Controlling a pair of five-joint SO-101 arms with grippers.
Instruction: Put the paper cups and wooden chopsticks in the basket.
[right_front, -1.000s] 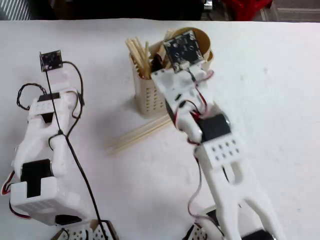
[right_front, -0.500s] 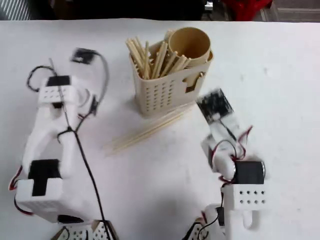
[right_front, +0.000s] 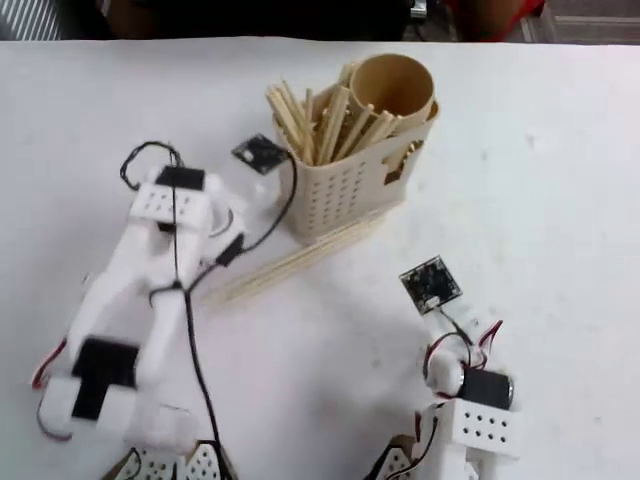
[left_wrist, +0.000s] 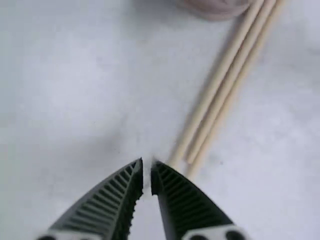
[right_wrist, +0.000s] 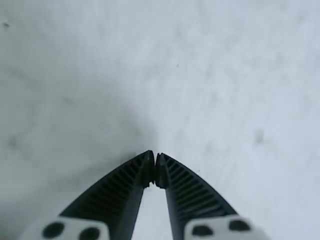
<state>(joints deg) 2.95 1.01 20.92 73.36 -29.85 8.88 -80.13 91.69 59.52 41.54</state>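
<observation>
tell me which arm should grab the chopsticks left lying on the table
Left. Its gripper sits right at the end of the loose chopsticks lying on the table by the basket. The right gripper hangs over bare table, with no chopsticks near it.

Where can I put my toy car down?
The table is bare to the right of the basket, and in the far left corner. Between the left arm and right arm is a smaller patch. It is crowded in front of the basket, where loose chopsticks lie by the left pincer.
</observation>
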